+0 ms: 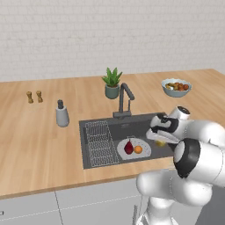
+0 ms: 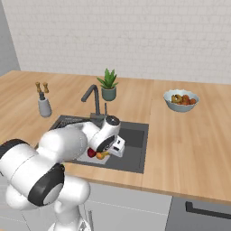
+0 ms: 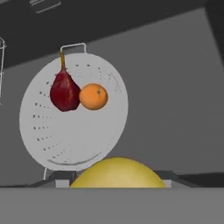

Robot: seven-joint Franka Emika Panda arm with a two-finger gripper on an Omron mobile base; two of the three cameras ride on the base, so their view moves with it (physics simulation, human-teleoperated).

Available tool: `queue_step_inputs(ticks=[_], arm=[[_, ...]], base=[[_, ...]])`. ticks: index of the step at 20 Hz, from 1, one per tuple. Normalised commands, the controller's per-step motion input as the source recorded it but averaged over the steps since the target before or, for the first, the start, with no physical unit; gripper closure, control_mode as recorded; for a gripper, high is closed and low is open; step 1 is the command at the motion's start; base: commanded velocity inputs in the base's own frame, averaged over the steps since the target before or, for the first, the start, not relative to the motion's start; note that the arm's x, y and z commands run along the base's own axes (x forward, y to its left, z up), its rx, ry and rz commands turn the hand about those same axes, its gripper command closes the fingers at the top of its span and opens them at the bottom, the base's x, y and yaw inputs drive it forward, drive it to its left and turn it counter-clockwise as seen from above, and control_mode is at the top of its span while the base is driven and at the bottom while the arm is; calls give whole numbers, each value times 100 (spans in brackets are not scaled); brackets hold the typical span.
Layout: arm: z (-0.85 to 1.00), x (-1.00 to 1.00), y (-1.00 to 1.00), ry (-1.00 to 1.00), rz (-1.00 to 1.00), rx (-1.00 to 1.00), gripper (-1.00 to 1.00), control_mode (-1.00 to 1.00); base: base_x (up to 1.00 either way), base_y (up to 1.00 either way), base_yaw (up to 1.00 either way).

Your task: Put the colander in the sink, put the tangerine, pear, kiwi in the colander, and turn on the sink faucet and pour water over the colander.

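The colander [image 3: 72, 113] lies in the sink [image 1: 132, 130], on the basin floor beside the wire rack [image 1: 100, 143]. Two fruits are already inside it, touching each other: the dark red pear [image 3: 64, 91] and the tangerine [image 3: 93, 96]. The end effector [image 1: 161, 141] hangs over the right part of the basin, and a yellow-green fruit, judged to be the kiwi [image 3: 117, 173], is clasped between its jaws; in the hand view its rounded top rises right at the bottom, in front of the colander's near rim.

The step in hand is judged to be the delivery of this last fruit. For it to be done well, the kiwi should be carried further toward the colander's middle before release, since at present it appears to sit near the rim and not above the bare perforated floor. The open area below the pear and tangerine is the better target, so that the fruits already placed are not knocked. The kiwi should be lowered close to the bowl before the jaws are parted, as a round fruit dropped from height may bounce or roll over the shallow rim. The faucet [image 1: 125, 100] stands behind the basin and should be kept clear of.
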Motion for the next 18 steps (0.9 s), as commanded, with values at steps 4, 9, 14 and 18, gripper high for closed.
queue_step_inputs(ticks=[4, 9, 14, 18], arm=[[-18, 86, 10, 1, 0, 0, 100, -100], [-34, 54, 14, 0, 4, 2, 100, -100], [-31, 33, 23, 0, 7, 4, 100, -100], [-21, 31, 14, 2, 5, 6, 100, -100]], base=[[0, 0, 0], [0, 0, 0], [0, 0, 0], [0, 0, 0]])
